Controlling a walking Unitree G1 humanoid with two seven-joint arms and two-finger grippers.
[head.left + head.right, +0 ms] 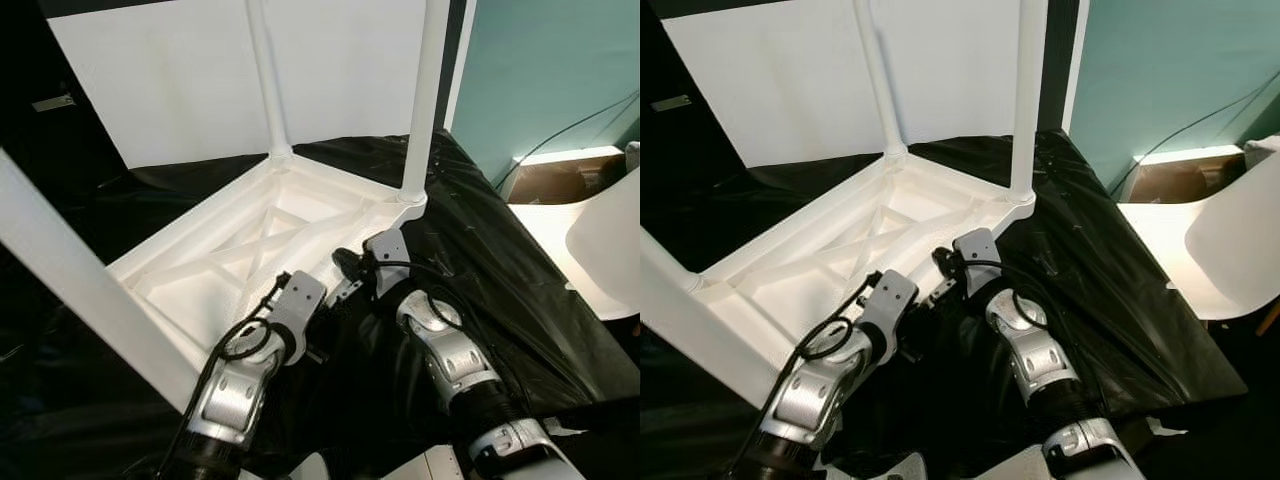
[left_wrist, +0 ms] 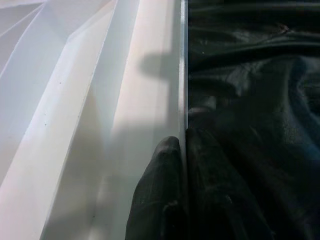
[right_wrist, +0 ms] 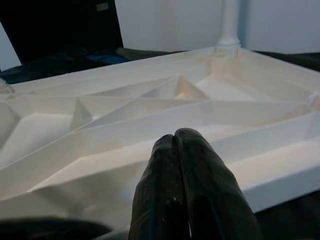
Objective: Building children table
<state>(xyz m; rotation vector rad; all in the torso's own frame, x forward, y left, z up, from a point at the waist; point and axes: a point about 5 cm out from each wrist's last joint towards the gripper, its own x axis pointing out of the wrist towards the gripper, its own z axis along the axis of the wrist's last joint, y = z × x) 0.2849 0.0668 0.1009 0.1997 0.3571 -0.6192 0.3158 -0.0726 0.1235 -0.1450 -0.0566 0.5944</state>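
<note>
The upturned white plastic ribbed tabletop [image 1: 250,245] lay on black sheeting [image 1: 480,250], four legs standing. Its near rim was pinched by the left gripper [image 2: 182,150]; the right gripper [image 3: 175,145], fingers pressed together, hovered above. Steady, level holding was judged necessary.

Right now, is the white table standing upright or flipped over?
Flipped over. The table lies top-down on the black sheet, ribbed underside facing up, and its legs point upward. Both grippers sit at its near edge.
</note>
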